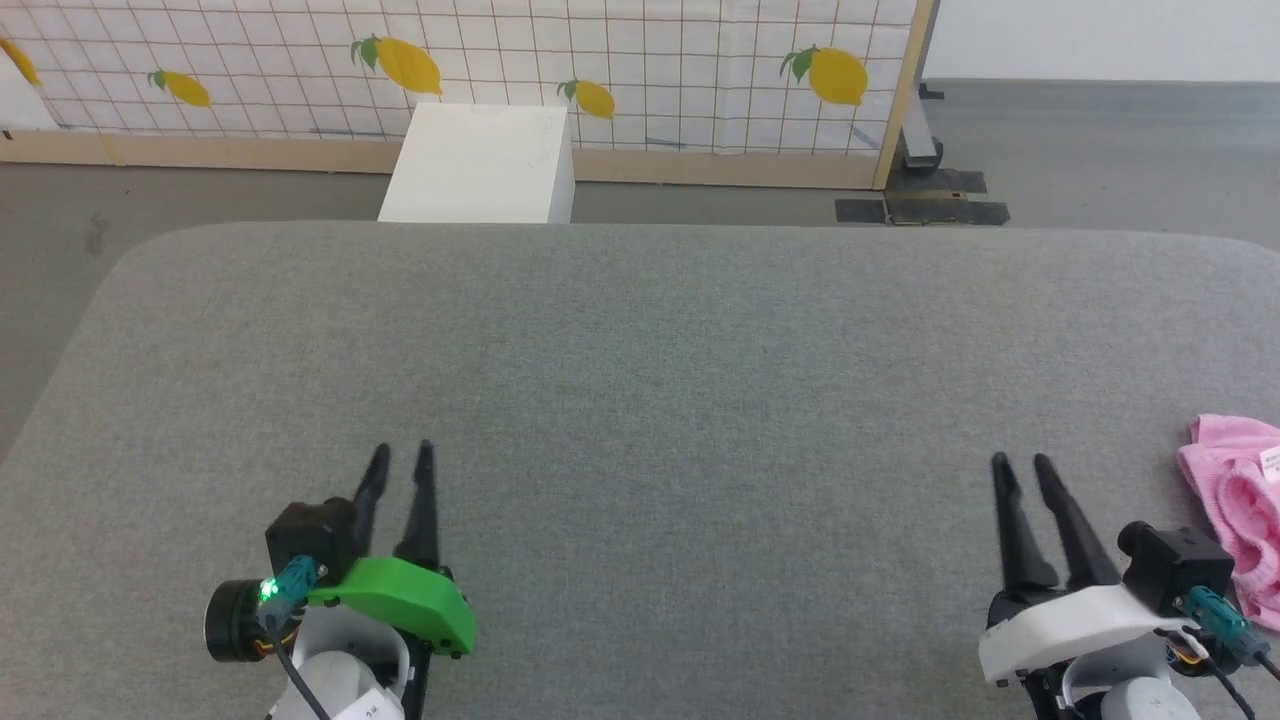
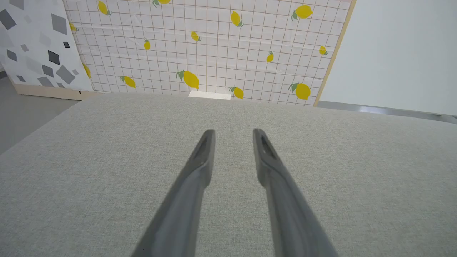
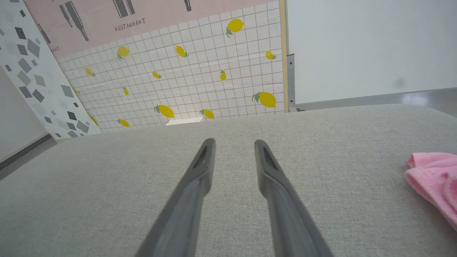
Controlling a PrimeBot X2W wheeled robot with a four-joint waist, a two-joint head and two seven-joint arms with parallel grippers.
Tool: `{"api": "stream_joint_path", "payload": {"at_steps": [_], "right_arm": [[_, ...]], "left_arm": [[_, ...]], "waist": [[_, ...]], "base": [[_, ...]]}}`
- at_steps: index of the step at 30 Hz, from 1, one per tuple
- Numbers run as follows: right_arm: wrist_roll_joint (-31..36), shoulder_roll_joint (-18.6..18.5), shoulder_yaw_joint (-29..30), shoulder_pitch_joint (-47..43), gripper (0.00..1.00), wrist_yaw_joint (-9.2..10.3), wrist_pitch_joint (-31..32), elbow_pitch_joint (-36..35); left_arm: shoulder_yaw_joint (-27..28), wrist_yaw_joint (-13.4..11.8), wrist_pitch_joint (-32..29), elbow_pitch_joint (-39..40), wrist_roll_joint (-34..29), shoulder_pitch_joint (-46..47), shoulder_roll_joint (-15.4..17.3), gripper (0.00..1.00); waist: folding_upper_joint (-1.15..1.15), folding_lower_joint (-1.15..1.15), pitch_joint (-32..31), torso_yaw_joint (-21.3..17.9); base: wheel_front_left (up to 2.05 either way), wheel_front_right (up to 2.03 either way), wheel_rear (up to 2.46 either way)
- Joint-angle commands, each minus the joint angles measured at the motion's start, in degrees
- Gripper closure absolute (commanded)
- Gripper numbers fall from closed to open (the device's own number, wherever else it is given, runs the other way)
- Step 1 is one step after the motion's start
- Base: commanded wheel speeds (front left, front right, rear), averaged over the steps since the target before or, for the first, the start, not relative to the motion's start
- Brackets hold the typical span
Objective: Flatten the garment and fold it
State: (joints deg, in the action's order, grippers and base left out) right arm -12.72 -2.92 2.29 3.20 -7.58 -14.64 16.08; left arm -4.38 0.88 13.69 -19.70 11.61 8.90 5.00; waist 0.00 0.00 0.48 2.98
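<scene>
One garment (image 1: 1232,500), two tools (image 1: 402,452) (image 1: 1021,462), one box (image 1: 480,160).

The table (image 1: 640,330) is looking like rough woven cloth. The shorts (image 1: 1235,500) are looking soft and fuzzy. The box (image 1: 480,165) is looking smooth.

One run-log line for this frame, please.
stage: pre-grasp | left gripper: open, empty | right gripper: open, empty | garment: bunched on grey surface, right of right gripper, untouched

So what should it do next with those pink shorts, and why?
Probably swing the right gripper sideways to the garment: it lies bunched at the right edge of the grey surface, untouched, and that gripper, fingers apart and empty, is the nearer one.
</scene>
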Motion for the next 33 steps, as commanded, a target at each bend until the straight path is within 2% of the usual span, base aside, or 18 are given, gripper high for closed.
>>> {"api": "stream_joint_path", "payload": {"at_steps": [1,33], "right_arm": [[0.0,0.0,0.0,0.0,1.00,0.00,0.0,0.0],[3.1,0.0,-0.6,-0.8,1.00,0.02,3.6,-4.0]], "left_arm": [[0.0,0.0,0.0,0.0,0.0,0.0,0.0,1.00],[1.1,-0.2,-3.4,4.8,-2.9,-2.2,-0.5,1.00]], "waist": [[0.00,0.00,0.0,0.0],[0.00,0.00,-0.1,-0.7]], "base": [[0.00,0.00,0.00],[0.00,0.00,0.00]]}}
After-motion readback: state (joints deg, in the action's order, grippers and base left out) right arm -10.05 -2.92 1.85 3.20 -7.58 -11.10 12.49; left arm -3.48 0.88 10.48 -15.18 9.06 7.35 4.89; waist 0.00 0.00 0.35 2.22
